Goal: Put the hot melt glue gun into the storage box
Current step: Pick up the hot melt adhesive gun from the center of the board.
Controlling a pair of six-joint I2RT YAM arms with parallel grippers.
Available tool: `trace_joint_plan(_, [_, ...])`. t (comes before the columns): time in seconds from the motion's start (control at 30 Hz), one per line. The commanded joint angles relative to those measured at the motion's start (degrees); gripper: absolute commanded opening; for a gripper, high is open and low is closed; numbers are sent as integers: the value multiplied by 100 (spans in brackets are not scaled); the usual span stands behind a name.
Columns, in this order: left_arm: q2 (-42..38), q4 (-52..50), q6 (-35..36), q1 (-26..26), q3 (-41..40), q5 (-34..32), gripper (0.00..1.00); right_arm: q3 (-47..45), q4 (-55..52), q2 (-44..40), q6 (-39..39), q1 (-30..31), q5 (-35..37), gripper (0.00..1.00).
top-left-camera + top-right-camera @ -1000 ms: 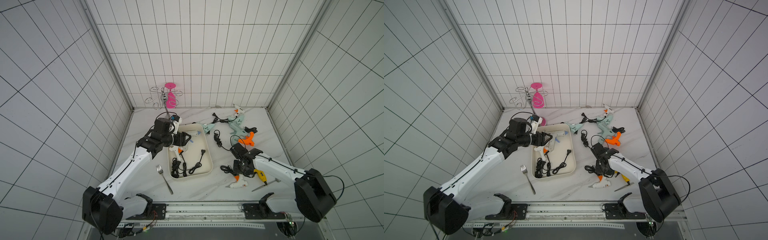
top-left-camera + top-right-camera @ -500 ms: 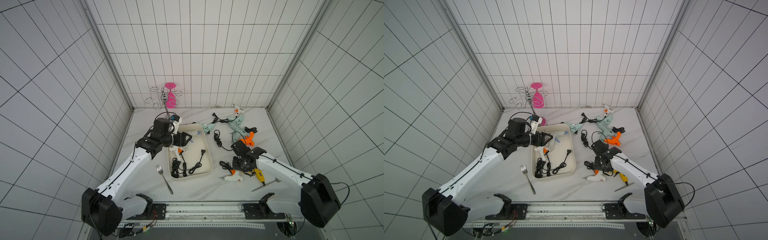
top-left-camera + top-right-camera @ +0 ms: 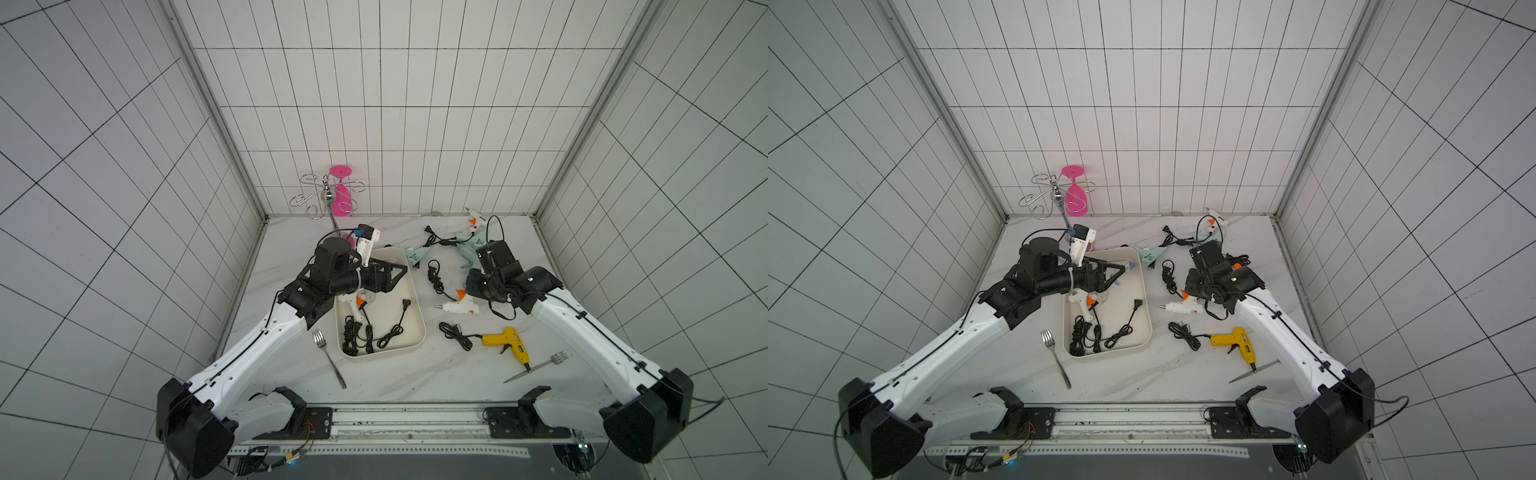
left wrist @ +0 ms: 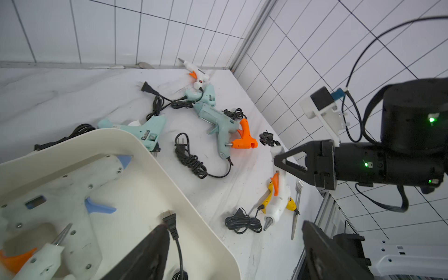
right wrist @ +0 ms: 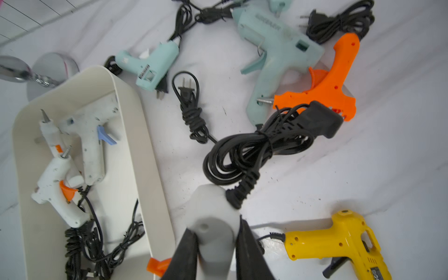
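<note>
**Mid-carry — hand-over comes next**

The right gripper point(image 5: 214, 244) is clenched on the white glue gun point(image 5: 211, 206) by its handle, just beside the storage box point(image 5: 145, 135), cord bundle point(image 5: 254, 145) dangling. The left gripper point(image 4: 232, 225) gapes empty above the box. Next, likely — bring the gun to the left gripper, let it grip, release.
</note>
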Motion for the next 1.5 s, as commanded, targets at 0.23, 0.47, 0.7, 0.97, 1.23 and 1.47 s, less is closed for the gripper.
trace_joint_plan(0.23, [53, 1892, -447, -653, -886, -1227, 87, 1092, 986, 572, 203, -146, -113, 12])
trace_joint_plan(0.47, [758, 2651, -411, -1076, -842, -1123, 87, 914, 1356, 417, 560, -150, -240, 12])
trace_joint_plan(0.7, [1508, 3155, -341, -1214, -557, -1108, 87, 804, 1469, 250, 749, -133, -491, 11])
trace_joint_plan(0.97, [2052, 3987, -412, -1214, -284, -963, 82, 624, 1436, 76, 861, -123, -587, 12])
trace_joint_plan(1.23, [2369, 4417, -457, -1179, -154, -538, 38, 598, 1395, 4, 879, -120, -664, 12])
trace_joint_plan(1.47, [2180, 3973, -290, -921, 58, 425, 11, 490, 1555, -49, 268, -140, -1357, 43])
